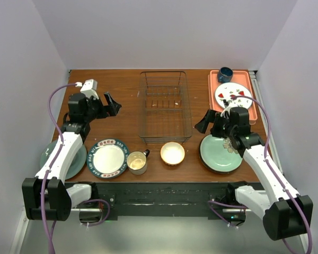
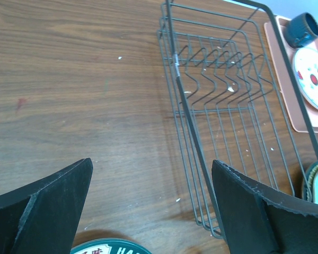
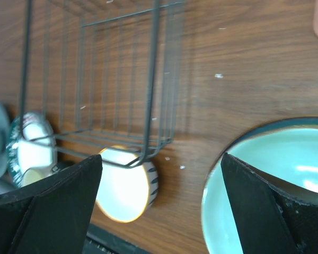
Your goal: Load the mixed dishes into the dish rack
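Tabletop of brown wood (image 1: 122, 100) carries everything, and nothing has been loaded yet. The dish rack (image 1: 164, 135) stands bare between the two sets of fingers, its divider prongs holding no crockery.

The left gripper (image 1: 113, 105) hovers just to the rack's left with its fingers spread wide and nothing between them. The right gripper (image 1: 205, 120) hangs off the rack's near right corner, fingers likewise spread and holding nothing.

A pink tray (image 1: 212, 87) lies beyond the right fingers, carrying a white plate with red marks (image 1: 233, 95) and a dark-blue cup (image 1: 225, 74).

A pale green plate (image 1: 221, 153) sits just below and behind the right fingers. A second green plate (image 1: 77, 164) lies well behind the left fingers, partly under that arm. The blue-rimmed plate (image 1: 108, 158) is behind the left fingers too, nearer the rack.

The striped bowl (image 1: 172, 153) rests against the rack's near wall, to the left of the right fingers. The cream mug (image 1: 137, 162) touches the blue-rimmed plate.

Every dish is still to be lifted, so the task looks to be at its very start.
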Available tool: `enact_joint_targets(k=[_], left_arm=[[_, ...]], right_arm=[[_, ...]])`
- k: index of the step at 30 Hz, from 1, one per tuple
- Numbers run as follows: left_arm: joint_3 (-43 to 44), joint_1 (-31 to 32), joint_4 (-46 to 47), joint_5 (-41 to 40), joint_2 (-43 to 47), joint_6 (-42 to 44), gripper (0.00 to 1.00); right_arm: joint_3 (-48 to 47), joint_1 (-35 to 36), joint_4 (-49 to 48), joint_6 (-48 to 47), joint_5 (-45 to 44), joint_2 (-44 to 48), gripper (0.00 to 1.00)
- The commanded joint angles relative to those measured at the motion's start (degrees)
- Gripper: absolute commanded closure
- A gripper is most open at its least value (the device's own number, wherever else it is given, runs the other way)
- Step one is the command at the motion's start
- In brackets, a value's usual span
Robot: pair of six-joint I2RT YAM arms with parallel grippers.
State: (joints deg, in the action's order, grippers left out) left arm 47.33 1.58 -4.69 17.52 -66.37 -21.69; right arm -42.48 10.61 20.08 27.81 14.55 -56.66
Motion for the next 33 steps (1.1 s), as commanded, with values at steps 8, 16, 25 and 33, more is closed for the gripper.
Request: enact_joint_targets(k=[8,16,25,33], left_arm=[[0.22,0.09,-1.72,0.95,0.01,-0.45,0.0],[0.04,0.09,-4.1,-0.2,-0.17,-1.42,0.0],[-0.75,1.31,-3.57,7.35,4.49,-0.37,0.04],[-1.01,4.04,-2.79,15.6,8.71,1.65,0.07]], right_arm=[[0.21,9.77,-2.16,-3.29,4.45,0.42,0.02],[2.83,12.5,5.14,-3.64,1.98,0.85,0.1],[8.82,14.52,-0.37,0.48,3.91,-0.28,0.23],[8.37,16.72,-5.04,3.82,-0.48,-9.86,0.39]])
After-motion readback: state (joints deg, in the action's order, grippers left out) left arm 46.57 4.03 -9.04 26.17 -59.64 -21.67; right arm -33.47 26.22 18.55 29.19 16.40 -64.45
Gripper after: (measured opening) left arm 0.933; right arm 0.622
